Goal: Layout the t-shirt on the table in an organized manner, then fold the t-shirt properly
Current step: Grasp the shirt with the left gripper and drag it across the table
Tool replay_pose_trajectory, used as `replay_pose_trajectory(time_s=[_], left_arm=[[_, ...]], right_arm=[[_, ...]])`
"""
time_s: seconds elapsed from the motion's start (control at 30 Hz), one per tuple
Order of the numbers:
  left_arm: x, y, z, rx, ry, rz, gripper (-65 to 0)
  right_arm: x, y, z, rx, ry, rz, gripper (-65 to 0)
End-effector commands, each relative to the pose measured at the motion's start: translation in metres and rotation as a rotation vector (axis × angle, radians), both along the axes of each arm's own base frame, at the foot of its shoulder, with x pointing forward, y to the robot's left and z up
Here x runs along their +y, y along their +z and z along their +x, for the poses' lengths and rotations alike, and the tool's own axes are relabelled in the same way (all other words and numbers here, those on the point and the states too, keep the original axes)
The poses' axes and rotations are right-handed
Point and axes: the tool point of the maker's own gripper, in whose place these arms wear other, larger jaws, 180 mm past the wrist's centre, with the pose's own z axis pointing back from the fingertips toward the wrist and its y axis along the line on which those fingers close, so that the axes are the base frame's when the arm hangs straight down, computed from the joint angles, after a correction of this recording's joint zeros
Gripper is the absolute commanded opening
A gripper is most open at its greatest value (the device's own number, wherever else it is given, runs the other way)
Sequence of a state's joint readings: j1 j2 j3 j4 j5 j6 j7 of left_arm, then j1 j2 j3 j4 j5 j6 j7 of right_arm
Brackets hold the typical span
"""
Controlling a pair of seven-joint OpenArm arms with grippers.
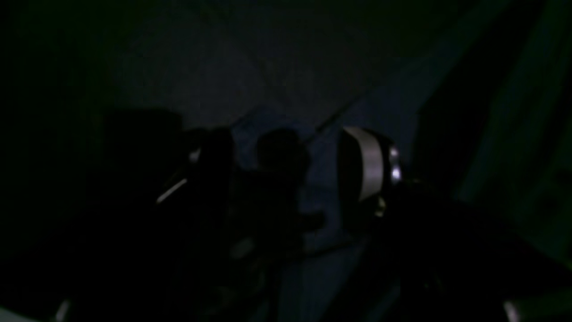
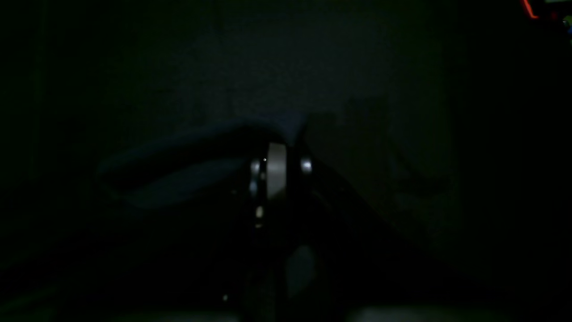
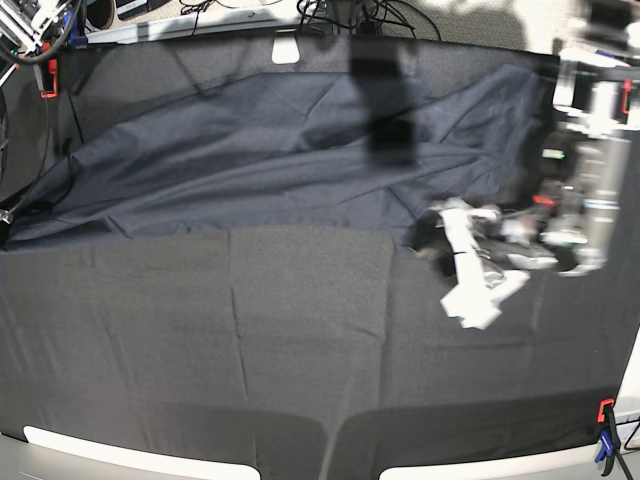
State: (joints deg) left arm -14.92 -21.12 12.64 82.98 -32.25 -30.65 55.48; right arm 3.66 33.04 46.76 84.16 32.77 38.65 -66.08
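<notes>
A: Base view: where is the t-shirt [image 3: 280,150]?

B: Spread across the far half of the desk [image 3: 200,330], dark navy against the black creased cover, wrinkled, one edge running toward the middle of the left side. Its near right part is hidden behind the left arm.

A: Left claw [image 3: 440,235]?

B: Blurred in the base view, low over the shirt's near right edge. The left wrist view is very dark; one pale finger pad [image 1: 368,163] stands well apart from the dark finger [image 1: 281,154], with bluish cloth showing between. Claw released, nothing gripped.

A: Right claw [image 2: 279,147]?

B: Right wrist view nearly black. The pale pads sit pressed together, so clenched. A dim fold of cloth lies beside them; whether it is pinched, cannot tell. In the base view the arm is only partly in view at the far left corner.

A: Else?

B: Red clamp [image 3: 47,80] far left, red and blue clamp [image 3: 605,435] near right, partly cut off.
</notes>
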Motion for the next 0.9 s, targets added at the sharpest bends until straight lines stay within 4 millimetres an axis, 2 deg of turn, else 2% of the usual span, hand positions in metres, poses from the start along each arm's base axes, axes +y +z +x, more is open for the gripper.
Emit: replay_pose_trajectory(time_s=[0.0,0.13,0.27,0.5,0.63,0.87], left_arm=[[0.004,0.017,0.016,-0.058,0.03,-0.003,-30.5],[0.015,0.019,0.03,-0.102,0.113,0.037,-30.7],[0.021,0.012,0.031,-0.093,0.124,0.069,-30.7],[0.029,-0.031,0.028,0.157,0.237,-0.083,-30.7],[0.02,-0.027,0.035,0.271,0.279,-0.263,-30.7],[0.023,-0.046,0.022,0.329,0.291,-0.252,-30.7]], right_arm=[[-0.006,0.024,0.008,-0.062,0.025,-0.048,-65.0],[-0.006,0.024,0.008,-0.061,0.025,-0.048,-65.0],[-0.006,0.024,0.008,-0.061,0.025,-0.048,-65.0],[-0.006,0.024,0.008,-0.062,0.025,-0.048,-65.0],[-0.006,0.024,0.008,-0.061,0.025,-0.048,-65.0],[-0.006,0.024,0.008,-0.062,0.025,-0.048,-65.0]])
